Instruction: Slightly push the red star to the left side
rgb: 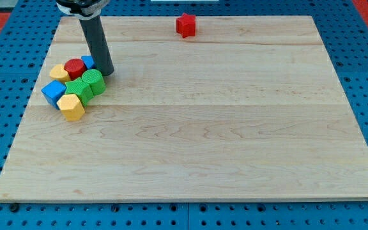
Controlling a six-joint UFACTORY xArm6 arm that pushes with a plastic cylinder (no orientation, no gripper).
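Observation:
The red star (186, 25) lies alone near the view's top edge of the wooden board (235, 128), a little left of centre. My tip (107, 72) stands far to the lower left of the star, at the right edge of a cluster of blocks. It is next to a green block (95, 81) and a small blue block (87, 62) that the rod partly hides.
The cluster at the view's left holds a red cylinder (75, 68), a yellow block (59, 72), a second green block (78, 89), a blue cube (53, 92) and a yellow hexagonal block (72, 107). A blue pegboard surrounds the board.

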